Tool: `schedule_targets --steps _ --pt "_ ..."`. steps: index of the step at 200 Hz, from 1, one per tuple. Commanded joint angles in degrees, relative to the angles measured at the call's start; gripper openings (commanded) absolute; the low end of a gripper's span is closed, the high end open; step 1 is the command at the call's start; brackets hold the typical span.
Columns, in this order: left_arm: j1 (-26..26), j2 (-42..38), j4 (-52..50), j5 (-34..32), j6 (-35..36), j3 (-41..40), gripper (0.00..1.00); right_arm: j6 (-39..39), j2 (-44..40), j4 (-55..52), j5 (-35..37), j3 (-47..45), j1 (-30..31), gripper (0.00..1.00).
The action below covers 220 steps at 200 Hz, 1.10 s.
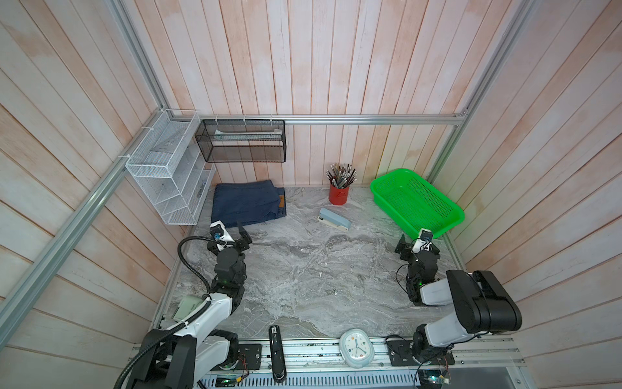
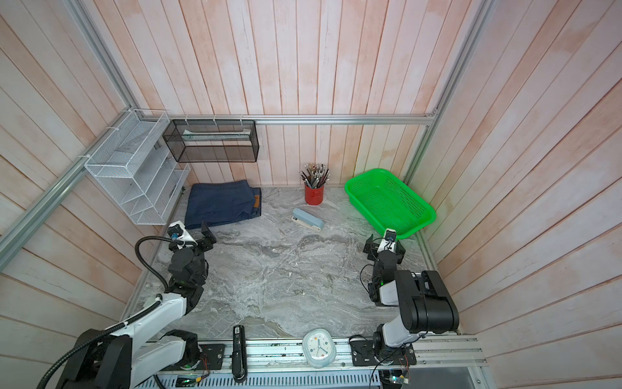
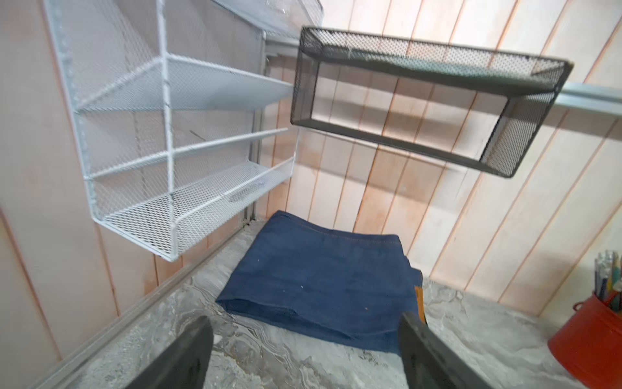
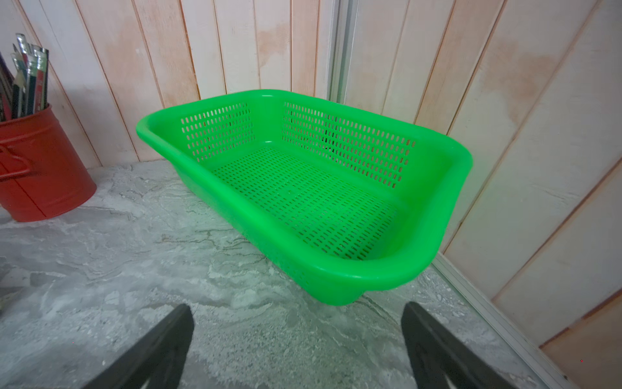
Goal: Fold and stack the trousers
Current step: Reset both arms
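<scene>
The trousers (image 1: 247, 203) lie folded into a compact dark blue bundle in the table's back left corner, under the wire racks, and show in both top views (image 2: 222, 205). A brown patch shows at their right edge. My left gripper (image 1: 235, 235) hovers just in front of them, open and empty. In the left wrist view its two dark fingers (image 3: 188, 353) frame the near fold of the trousers (image 3: 319, 283), without touching it. My right gripper (image 1: 417, 244) is at the right side of the table, open and empty, its jaws wide apart (image 4: 298, 310) over bare marble just short of the green basket.
A green plastic basket (image 1: 457, 212) stands empty at the back right. A red cup of pencils (image 1: 339, 197) and a pale blue stapler (image 1: 335, 219) sit at the back middle. A white wire rack (image 1: 165, 175) and a black mesh shelf (image 1: 242, 141) hang above the trousers. A black stapler (image 1: 276, 350) and a clock (image 1: 356, 347) lie on the front rail.
</scene>
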Motion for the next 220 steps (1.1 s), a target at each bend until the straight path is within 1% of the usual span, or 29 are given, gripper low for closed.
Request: schedule_targets --steps 1,13,34,47,57,69,85,104,141,142,144,146,158,160,166,169,182,195,209,220 --pt "2.45 3.21 -1.6 -1.03 -0.32 -4.01 0.88 0.56 -0.58 -0.75 -2.14 0.74 -0.23 0.98" --pt "2.96 7.58 3.94 -0.7 -0.66 -5.02 0.88 0.53 -0.58 -0.75 -2.12 0.74 -0.26 0.98" --pt "2.97 14.65 9.6 0.02 1.73 -3.75 0.88 0.49 -0.58 -0.76 -2.14 0.74 -0.26 0.98" --pt "2.47 16.85 10.5 0.16 4.31 -2.24 0.89 0.56 -0.58 -0.74 -2.21 0.74 -0.29 0.98" --pt "2.63 18.51 13.27 0.78 6.05 -2.31 0.89 0.49 -0.58 -0.75 -2.16 0.73 -0.26 0.98" --pt "3.01 20.75 17.04 1.5 6.51 -2.75 0.9 0.5 -0.58 -0.75 -2.21 0.74 -0.28 0.98" --pt "3.4 23.74 18.87 2.72 7.05 -2.15 0.9 0.49 -0.58 -0.7 -2.19 0.74 -0.29 0.98" --pt "3.37 23.71 15.92 5.82 7.66 -0.86 0.89 0.53 -0.58 -0.75 -2.17 0.74 -0.28 0.98" --pt "6.04 23.79 16.05 12.68 6.78 -1.19 0.9 0.49 -0.58 -0.84 -2.19 0.73 -0.28 0.98" --pt "6.08 23.81 16.03 12.87 6.82 -1.18 0.9 0.49 -0.58 -0.84 -2.23 0.74 -0.29 0.98" --pt "6.19 23.86 15.95 13.23 6.88 -1.2 0.97 0.49 -0.58 -0.84 -2.24 0.74 -0.29 0.98" --pt "6.26 23.9 16.0 13.67 6.91 -1.16 1.0 0.49 -0.58 -0.84 -2.23 0.71 -0.25 0.98" --pt "7.21 25.3 16.71 16.96 6.62 -1.66 1.0 0.56 -0.58 -0.84 -2.19 0.74 -0.29 0.98" --pt "7.3 26.17 17.82 16.95 6.43 -1.89 1.0 0.53 -0.58 -0.86 -2.19 0.74 -0.29 0.98" --pt "7.4 29.33 25.38 16.68 7.75 -2.94 1.0 0.55 -0.58 -0.86 -2.2 0.73 -0.32 0.98" --pt "7.4 29.84 26.84 16.93 8.27 -3.19 1.0 0.51 -0.58 -0.84 -2.19 0.81 -0.37 0.98" --pt "7.97 26.47 17.32 18.58 6.34 -1.6 1.0 0.53 -0.58 -0.86 -2.32 0.81 -0.32 0.98" --pt "8.62 28.63 21.82 18.91 6.34 -1.8 1.0 0.49 -0.59 -0.85 -2.35 0.82 -0.36 0.98" --pt "8.83 26.95 17.29 19.35 5.84 -0.96 1.0 0.5 -0.58 -0.93 -2.29 0.82 -0.37 0.98" --pt "8.83 27.63 19.23 19.3 5.99 -1.38 1.0 0.5 -0.59 -0.91 -2.36 0.82 -0.35 0.98"
